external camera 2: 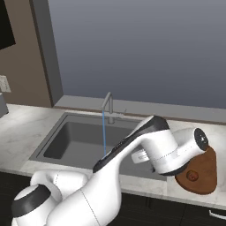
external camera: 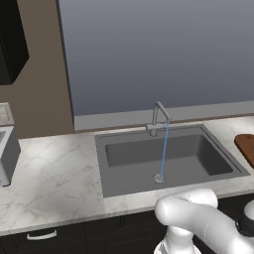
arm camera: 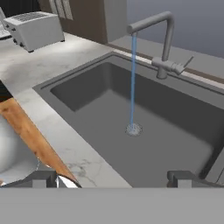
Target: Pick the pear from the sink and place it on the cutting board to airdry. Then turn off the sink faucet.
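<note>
Here, the matte grey recessed sink [external camera: 208,154] receives water from the slim grey metal faucet [external camera: 158,118]. The small orange-brown pear [external camera 2: 191,175] rests on the reddish-brown wooden cutting board [external camera 2: 207,170]. The gripper's [arm camera: 113,177] fingertips stand apart, holding nothing.

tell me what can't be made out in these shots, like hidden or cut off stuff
- Cutting board: cut off by the right edge in the left base view; in the right base view the arm covers its left part.
- Pear: too small in the right base view to tell how it lies.
- Gripper: in the hand view the fingertips are plain to see at the bottom edge, wide apart, so open is clear.
- Sink: its right side is behind the arm in the right base view.
</note>
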Tool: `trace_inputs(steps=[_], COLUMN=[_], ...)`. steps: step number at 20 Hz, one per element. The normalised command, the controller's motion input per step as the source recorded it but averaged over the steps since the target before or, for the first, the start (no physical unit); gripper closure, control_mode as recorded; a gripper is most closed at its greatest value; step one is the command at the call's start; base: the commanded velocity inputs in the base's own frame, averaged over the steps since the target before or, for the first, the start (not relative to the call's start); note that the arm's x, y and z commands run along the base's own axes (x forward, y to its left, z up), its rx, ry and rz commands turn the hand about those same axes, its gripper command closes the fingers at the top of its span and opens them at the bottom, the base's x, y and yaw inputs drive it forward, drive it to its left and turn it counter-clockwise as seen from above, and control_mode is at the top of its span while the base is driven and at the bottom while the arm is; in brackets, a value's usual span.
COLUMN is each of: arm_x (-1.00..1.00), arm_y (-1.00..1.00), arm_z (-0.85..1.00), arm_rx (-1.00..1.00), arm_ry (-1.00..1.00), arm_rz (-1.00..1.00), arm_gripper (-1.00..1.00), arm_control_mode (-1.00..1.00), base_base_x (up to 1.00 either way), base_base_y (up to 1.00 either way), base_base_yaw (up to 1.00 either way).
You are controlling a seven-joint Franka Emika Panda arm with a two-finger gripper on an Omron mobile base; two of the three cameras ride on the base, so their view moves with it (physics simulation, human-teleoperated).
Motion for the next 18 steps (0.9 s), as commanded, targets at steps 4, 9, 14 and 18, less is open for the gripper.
trace_inputs(steps=[4,9,14,18], arm_x=[0.02,0.2,0.46,0.38], arm_y=[0.48,0.25,0.3,0.04], arm_z=[0.0,0.0,0.0,0.0], arm_rx=[0.0,-0.01,0.02,0.06], arm_ry=[-0.15,-0.05,0.0,0.0], arm_rz=[0.06,0.0,0.0,0.09], arm_gripper=[-1.0,-1.0,-1.0,-1.0], arm_control_mode=[-1.0,-1.0,-1.0,-1.0], base_base_x=[0.0,0.0,0.0,0.0], base_base_y=[0.0,0.0,0.0,0.0], base_base_yaw=[0.0,0.0,0.0,0.0])
